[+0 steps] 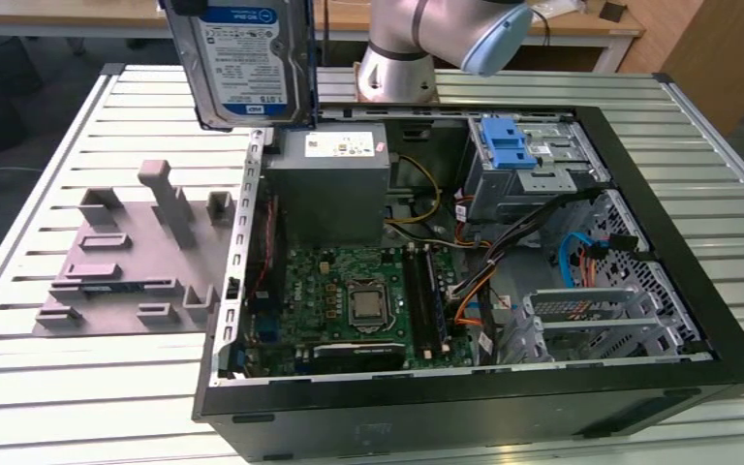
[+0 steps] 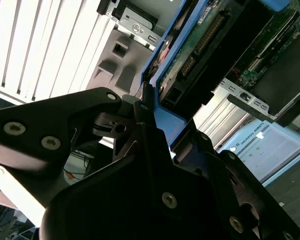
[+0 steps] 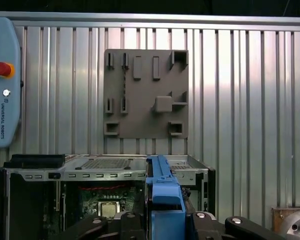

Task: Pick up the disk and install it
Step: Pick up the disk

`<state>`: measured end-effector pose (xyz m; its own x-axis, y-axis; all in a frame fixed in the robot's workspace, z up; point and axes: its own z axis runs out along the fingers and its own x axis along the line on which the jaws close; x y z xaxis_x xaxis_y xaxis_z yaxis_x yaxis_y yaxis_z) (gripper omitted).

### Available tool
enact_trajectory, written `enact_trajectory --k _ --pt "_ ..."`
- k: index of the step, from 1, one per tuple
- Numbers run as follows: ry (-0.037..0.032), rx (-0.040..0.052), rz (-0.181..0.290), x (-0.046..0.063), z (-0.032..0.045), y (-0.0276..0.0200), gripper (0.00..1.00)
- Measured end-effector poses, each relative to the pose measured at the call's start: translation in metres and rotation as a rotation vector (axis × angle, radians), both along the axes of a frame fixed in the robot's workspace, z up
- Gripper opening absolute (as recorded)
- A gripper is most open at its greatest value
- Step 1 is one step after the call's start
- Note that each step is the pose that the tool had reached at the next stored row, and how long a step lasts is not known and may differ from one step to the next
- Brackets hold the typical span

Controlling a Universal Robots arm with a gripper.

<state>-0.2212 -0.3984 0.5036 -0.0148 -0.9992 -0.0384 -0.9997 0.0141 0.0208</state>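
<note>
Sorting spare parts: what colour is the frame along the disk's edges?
Blue; the disk shows it best in the first wrist view.

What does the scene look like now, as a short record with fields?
computer case: open, lying on the slatted table
disk: held upright in the air above the case, not installed
pincer: shut on the disk's blue frame
drive cage: inside the case, blue latch on top
fixture plate: on the table beside the case, exterior view's left
</note>
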Motion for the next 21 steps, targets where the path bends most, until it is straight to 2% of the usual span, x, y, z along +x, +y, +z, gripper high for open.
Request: enact_trajectory --k 9,21 --pt "0.0 0.0 0.0 0.014 -0.0004 -0.0002 0.36" --pt "-0.0001 0.0001 0.0 0.024 -0.0013 -0.0004 0.36"
